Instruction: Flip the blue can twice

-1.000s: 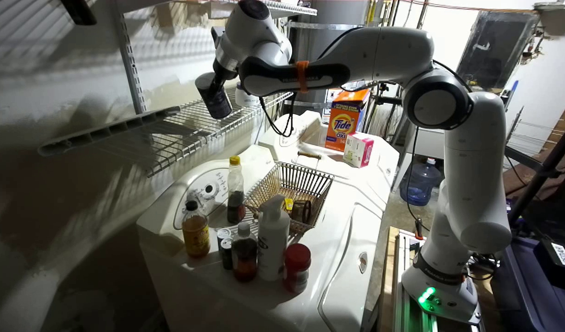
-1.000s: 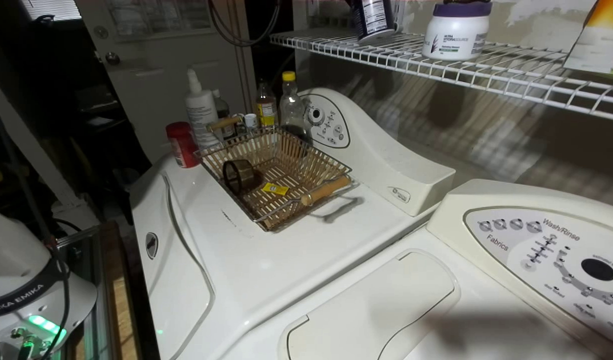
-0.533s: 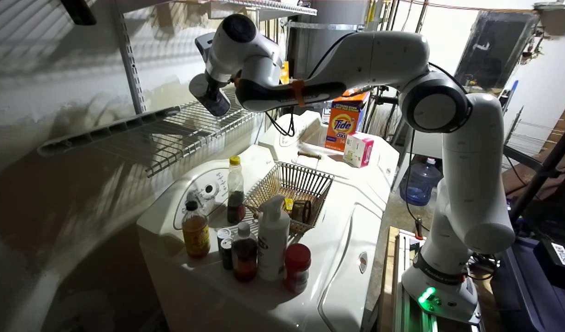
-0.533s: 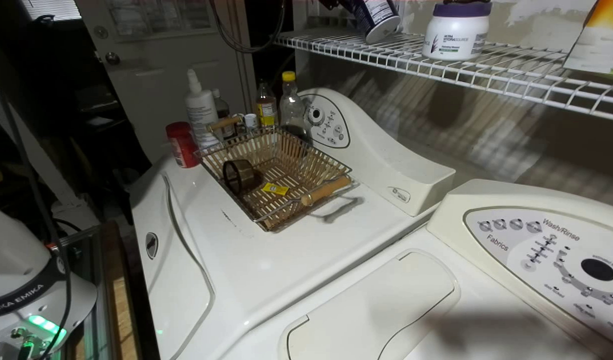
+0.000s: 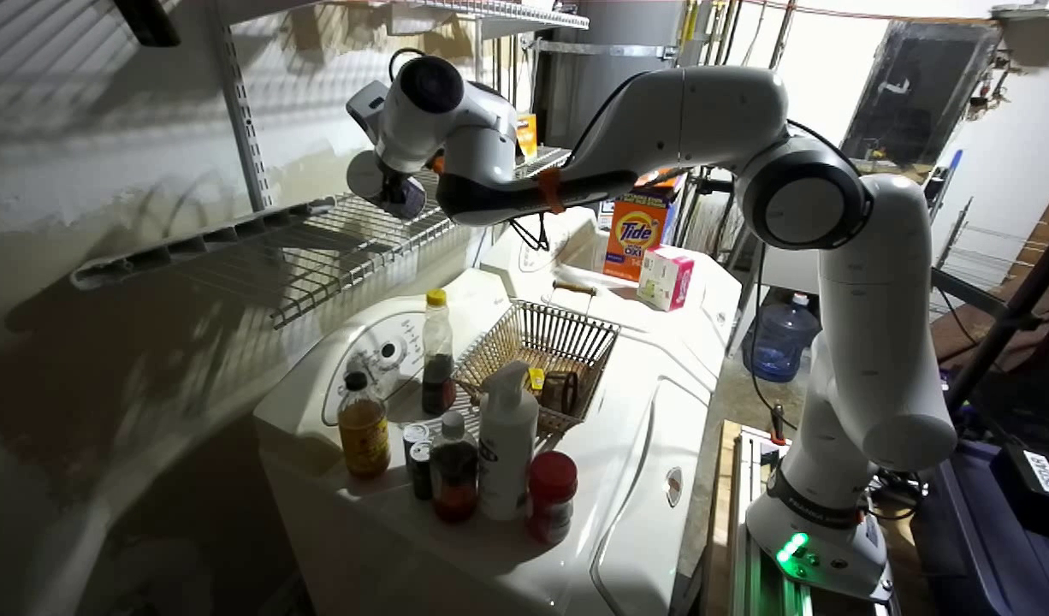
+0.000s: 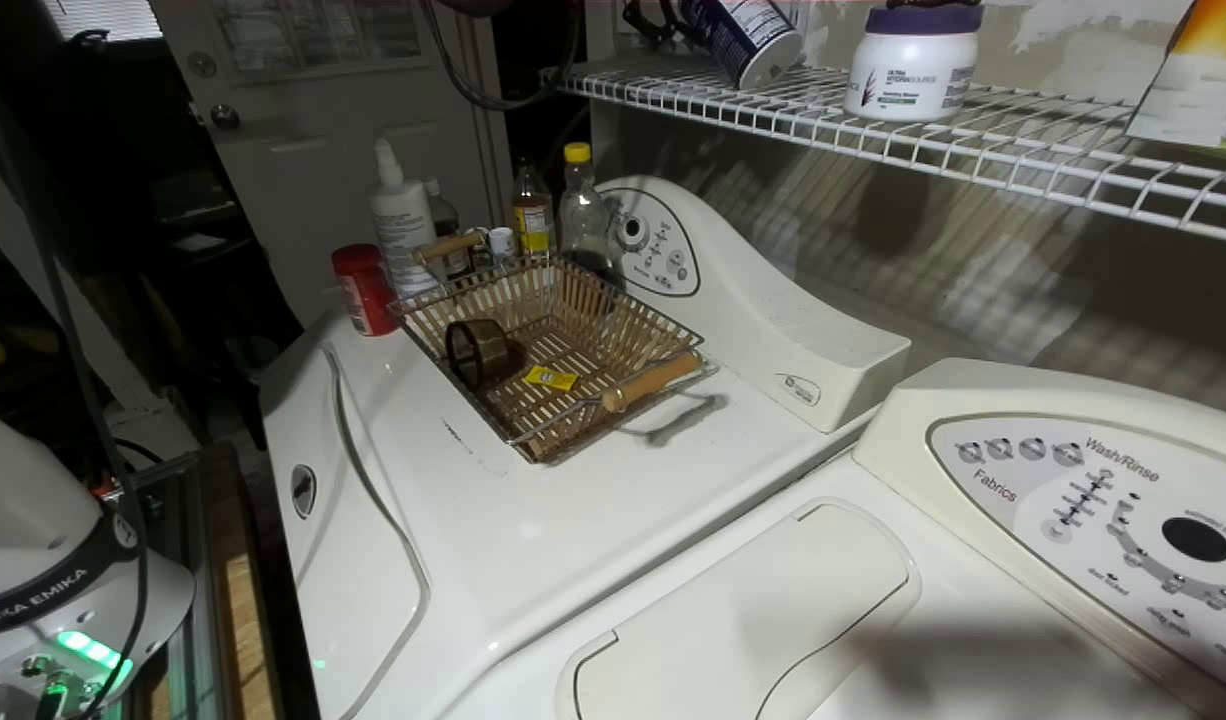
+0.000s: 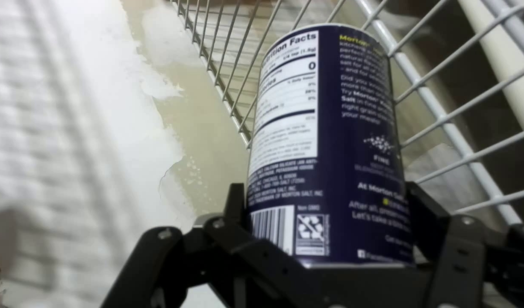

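The pincer [image 7: 327, 203] is pinching the dark-blue Morton salt can [image 7: 330, 145], one black finger [image 7: 235, 205] against its nine o'clock side and its mate against the three o'clock side, both near the can's lower part in the wrist view; the Nutrition Facts panel [image 7: 287, 102] faces the camera. The can is tilted over the white wire shelf [image 6: 823, 120]: in an exterior view it hangs toward one o'clock, partly out of view, its pale end [image 6: 770, 62] pointing between four and five o'clock; whether that end touches the wires I cannot tell. At three o'clock from it on the shelf stands a white HydraSource tub [image 6: 903, 75] with a purple lid [image 6: 925, 19]. The Franka Panda arm [image 5: 730, 120] extends over from a base [image 5: 820, 530] at four o'clock in an exterior view. Below, on the white laundry machine [image 6: 513, 540], sits a slatted basket [image 6: 643, 325] holding a yellow packet [image 6: 550, 377] and, toward ten o'clock from that, a brown cup-shaped piece [image 6: 478, 352] lying on its side. In an exterior view, a yellow-capped bottle [image 5: 437, 342] stands at the basket's nine o'clock, a red-lidded jar [image 5: 551, 509] at six, the Tide box [image 5: 636, 227] at one and a pink-and-white box [image 5: 666, 278] at two.
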Available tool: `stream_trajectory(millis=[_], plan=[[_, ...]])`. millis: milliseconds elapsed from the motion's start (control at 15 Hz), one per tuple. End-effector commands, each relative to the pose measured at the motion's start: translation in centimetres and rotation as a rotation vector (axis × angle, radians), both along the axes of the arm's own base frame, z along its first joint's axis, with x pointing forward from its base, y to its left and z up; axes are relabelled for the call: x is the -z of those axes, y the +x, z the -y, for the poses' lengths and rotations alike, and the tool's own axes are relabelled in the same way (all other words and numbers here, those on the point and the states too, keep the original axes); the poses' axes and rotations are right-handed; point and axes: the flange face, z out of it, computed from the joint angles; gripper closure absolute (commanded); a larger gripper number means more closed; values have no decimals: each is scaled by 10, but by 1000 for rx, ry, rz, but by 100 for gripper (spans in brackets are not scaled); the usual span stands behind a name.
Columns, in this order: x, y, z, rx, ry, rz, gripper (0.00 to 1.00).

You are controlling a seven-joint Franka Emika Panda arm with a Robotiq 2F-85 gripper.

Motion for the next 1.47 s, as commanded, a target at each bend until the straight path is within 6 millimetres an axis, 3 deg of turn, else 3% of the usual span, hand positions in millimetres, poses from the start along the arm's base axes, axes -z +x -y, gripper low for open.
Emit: stream_trajectory(millis=[0, 67, 133, 600, 1400], plan=[[0, -3, -2, -32, -56, -43, 36], [0, -3, -2, -39, -56, -52, 15], [0, -4, -3, -45, -56, -61, 3], [-2, -6, -5, -74, -38, -109, 0], [-14, -12, -4, -23, 215, -205, 0]])
